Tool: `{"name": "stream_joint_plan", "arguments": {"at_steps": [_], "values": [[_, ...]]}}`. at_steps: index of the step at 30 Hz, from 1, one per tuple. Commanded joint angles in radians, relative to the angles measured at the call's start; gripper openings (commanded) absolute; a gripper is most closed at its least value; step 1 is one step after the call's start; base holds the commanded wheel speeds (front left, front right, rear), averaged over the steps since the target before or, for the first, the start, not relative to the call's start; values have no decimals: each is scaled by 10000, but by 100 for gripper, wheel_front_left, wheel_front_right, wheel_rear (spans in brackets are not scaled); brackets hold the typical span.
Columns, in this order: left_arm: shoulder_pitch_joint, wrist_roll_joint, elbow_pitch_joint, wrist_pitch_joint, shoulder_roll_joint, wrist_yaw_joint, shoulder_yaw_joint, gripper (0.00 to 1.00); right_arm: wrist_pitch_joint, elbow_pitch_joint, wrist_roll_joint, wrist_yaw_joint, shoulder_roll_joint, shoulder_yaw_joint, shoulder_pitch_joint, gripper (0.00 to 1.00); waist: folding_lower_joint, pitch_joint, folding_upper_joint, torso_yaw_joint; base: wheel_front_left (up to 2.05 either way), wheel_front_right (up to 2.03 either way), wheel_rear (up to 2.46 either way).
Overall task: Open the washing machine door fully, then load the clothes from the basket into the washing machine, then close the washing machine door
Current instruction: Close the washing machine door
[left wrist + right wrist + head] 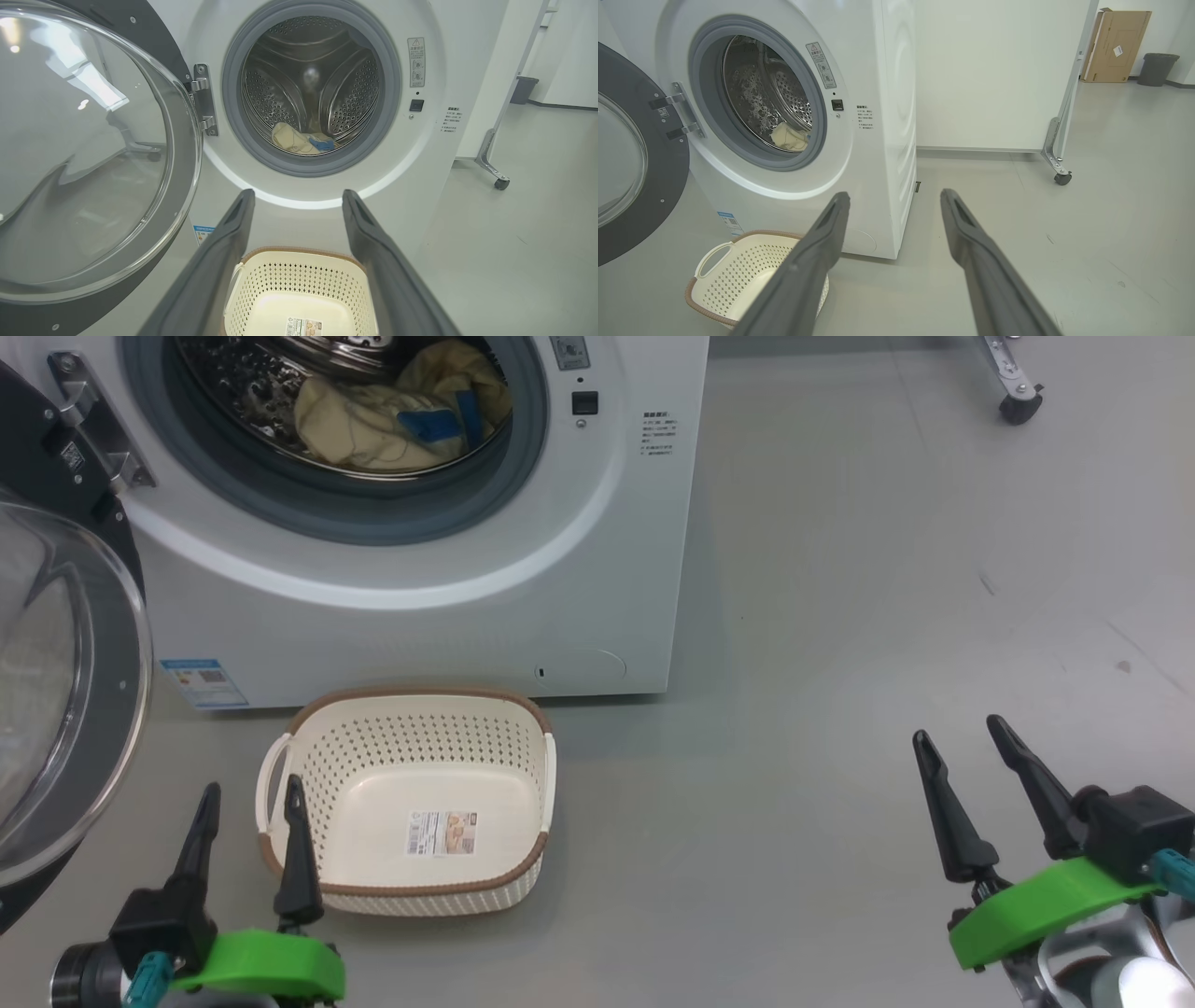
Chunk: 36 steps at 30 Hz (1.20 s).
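The white washing machine (597, 579) stands ahead with its door (56, 709) swung wide open to the left; the door's glass bowl (84, 154) faces me. The cream-yellow clothes (401, 415) with blue bands lie inside the steel drum (310, 93), also seen as clothes (301, 140) and clothes (789, 137). The cream basket (523, 873) sits on the floor before the machine, holding nothing but its label sticker. My left gripper (250, 798) hovers open at the basket's near left corner. My right gripper (962, 728) is open over bare floor far to the right.
A grey floor (887, 569) stretches to the right of the machine. A wheeled metal stand leg (1057, 168) and white panel stand behind. A cardboard box (1113, 46) and a dark bin (1157, 69) sit at the far wall.
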Motion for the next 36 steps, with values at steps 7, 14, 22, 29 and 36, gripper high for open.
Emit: {"name": "stream_joint_plan", "arguments": {"at_steps": [7, 14, 22, 29, 36], "values": [[-369, 67, -468, -55, 392, 154, 467, 100, -62, -366, -79, -29, -96, 4, -293, 100, 0, 14, 0, 539, 0, 0, 0], [-341, 27, -560, -64, 478, 229, 544, 100, -43, -415, -146, -29, -96, -71, -312, 100, 0, 10, 0, 1338, 0, 0, 0], [-270, -6, -702, -105, 402, 344, 522, 100, -25, -432, -212, -29, -96, -106, -343, 100, 0, 23, 0, 2406, 0, 0, 0], [-310, -56, -670, -138, 360, 354, 487, 100, 27, -426, -273, -29, -96, 9, -381, 100, 0, 48, 0, 3431, 0, 0, 0], [-383, -131, -669, -178, 307, 325, 465, 100, 61, -411, -315, -29, -96, 96, -479, 100, 0, 90, 0, 4397, 0, 0, 0]]}}
